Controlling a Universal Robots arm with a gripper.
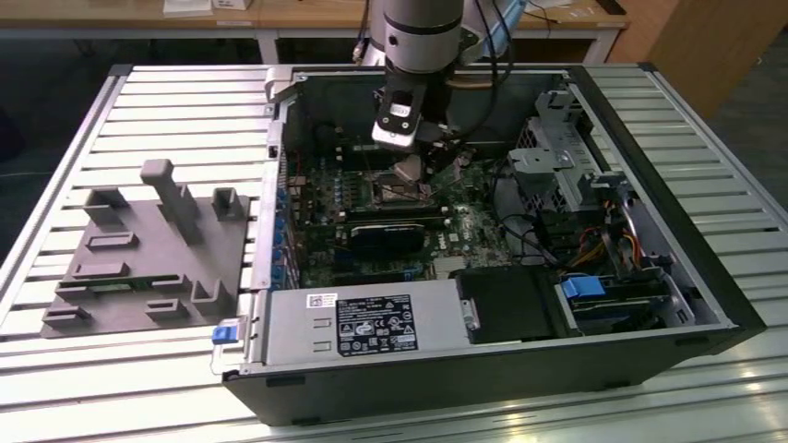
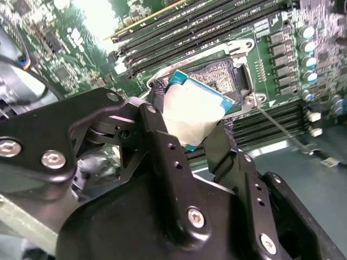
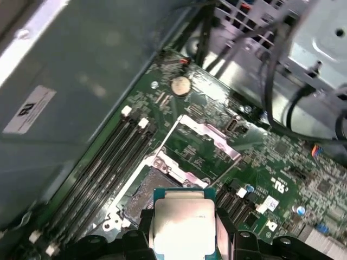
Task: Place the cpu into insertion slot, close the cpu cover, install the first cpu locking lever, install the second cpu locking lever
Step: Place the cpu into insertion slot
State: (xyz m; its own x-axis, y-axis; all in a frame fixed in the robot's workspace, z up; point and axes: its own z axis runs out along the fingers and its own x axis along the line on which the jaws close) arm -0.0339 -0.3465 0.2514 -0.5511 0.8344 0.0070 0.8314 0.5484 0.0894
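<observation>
My gripper (image 1: pixel 412 172) hangs inside the open computer case, low over the green circuit board. It is shut on the cpu (image 2: pixel 194 111), a flat square chip with a dull silver top, held by its edges between the two black fingers (image 2: pixel 162 142). The cpu (image 3: pixel 183 223) is tilted and sits just above the insertion slot (image 2: pixel 221 72), apart from it. The slot (image 3: pixel 142 190) lies uncovered, its dark centre showing. The cpu cover (image 3: pixel 210 132), a thin metal frame, is swung open onto the board beyond the slot. A thin locking lever (image 2: pixel 277 129) sticks out beside the slot.
Long black memory slots (image 3: pixel 111 157) run beside the socket. A black card (image 1: pixel 388 235) and the power supply (image 1: pixel 357 323) lie nearer the case front. Drive cage (image 1: pixel 560 171) and cables (image 3: pixel 276 65) crowd the exterior view's right. A grey fixture (image 1: pixel 148 249) stands outside the case.
</observation>
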